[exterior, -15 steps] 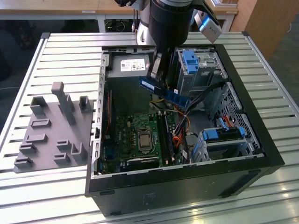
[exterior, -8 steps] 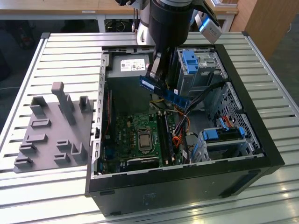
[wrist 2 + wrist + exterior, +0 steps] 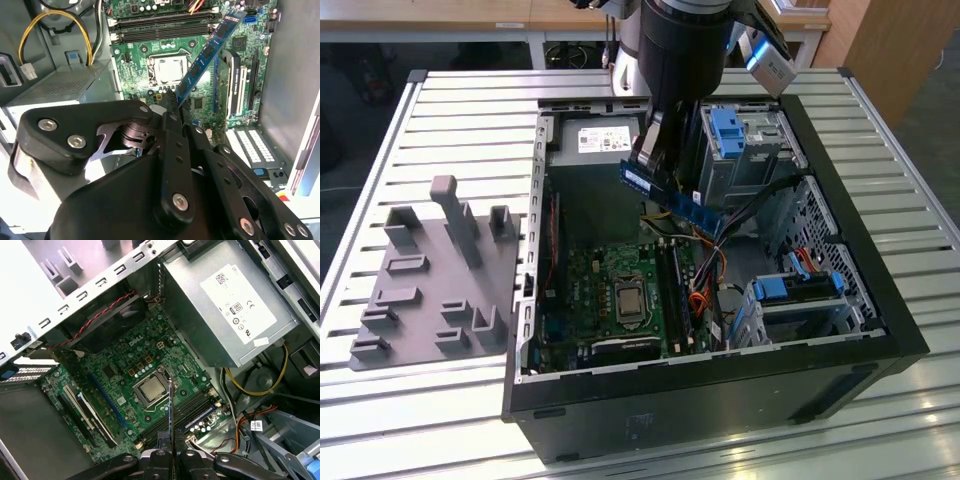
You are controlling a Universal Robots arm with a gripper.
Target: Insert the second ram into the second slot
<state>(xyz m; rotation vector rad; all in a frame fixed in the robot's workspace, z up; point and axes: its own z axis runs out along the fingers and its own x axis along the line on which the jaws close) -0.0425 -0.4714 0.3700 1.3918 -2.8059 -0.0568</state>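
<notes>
Gripper (image 3: 172,106) clamps second ram (image 3: 210,50); stick tilted, held above motherboard (image 3: 592,285)

Slatted metal table (image 3: 440,110), wooden desks (image 3: 440,10)

Here's the slatted metal table (image 3: 450,110), pale ribs running from the exterior view's left across to its right, with a raised rail along each side edge. Two things sit straight on it. Toward the exterior view's right, the black computer case (image 3: 720,410) lies on its side, open face up, taking up most of that half. At the exterior view's left, a flat grey fixture plate (image 3: 420,300) rests on the slats, carrying low blocks and a tall upright post (image 3: 455,215). Its near edge sits just beside the case's wall; whether they touch, I can't tell. Bright glare streaks the bare slats along the table's near edge.
</notes>
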